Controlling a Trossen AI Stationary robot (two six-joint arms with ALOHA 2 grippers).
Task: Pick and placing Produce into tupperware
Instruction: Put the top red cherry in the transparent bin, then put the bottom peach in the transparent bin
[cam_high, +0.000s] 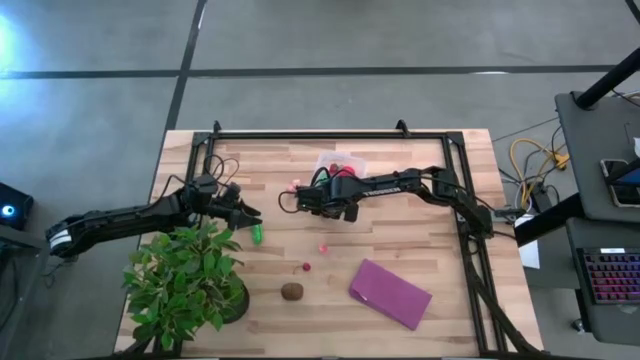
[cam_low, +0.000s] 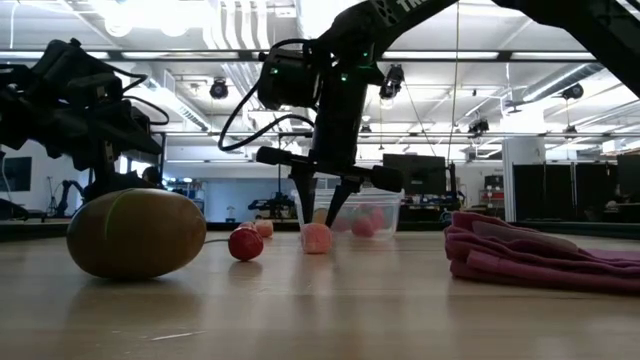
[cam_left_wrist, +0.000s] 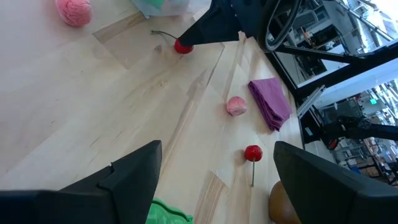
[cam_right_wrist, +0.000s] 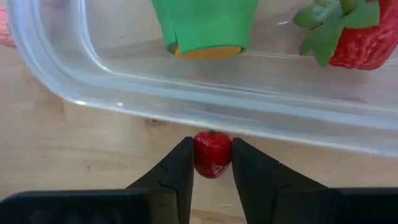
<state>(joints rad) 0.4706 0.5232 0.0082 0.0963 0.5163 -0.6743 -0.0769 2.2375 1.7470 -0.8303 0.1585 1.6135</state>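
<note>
The clear tub (cam_high: 340, 165) stands at the table's far middle and holds a strawberry (cam_right_wrist: 364, 37) and a green piece (cam_right_wrist: 205, 25). My right gripper (cam_right_wrist: 212, 171) is just outside the tub's near wall (cam_right_wrist: 249, 106), shut on a red cherry (cam_right_wrist: 212, 154). My left gripper (cam_high: 245, 215) is open over the table's left part, with a green piece (cam_left_wrist: 168, 213) lying between and below its fingers, untouched. Loose on the wood lie three pink pieces (cam_high: 297, 185) (cam_high: 323, 246), another cherry (cam_high: 307, 267) and a brown piece (cam_high: 292, 291). My right gripper pinches the red cherry's round body (cam_right_wrist: 212, 155) between its two fingertips, one on each side. The fingers come from above, pointing down, close beside the tub's outer wall. In the left wrist view the cherry (cam_left_wrist: 182, 45) sits at table level with its stem trailing on the wood.
A leafy potted plant (cam_high: 190, 280) fills the near left corner, close under my left arm. A folded purple cloth (cam_high: 390, 292) lies near right. A black frame (cam_high: 330, 133) runs along the far and right edges. Bare wood lies between the tub and the cloth.
</note>
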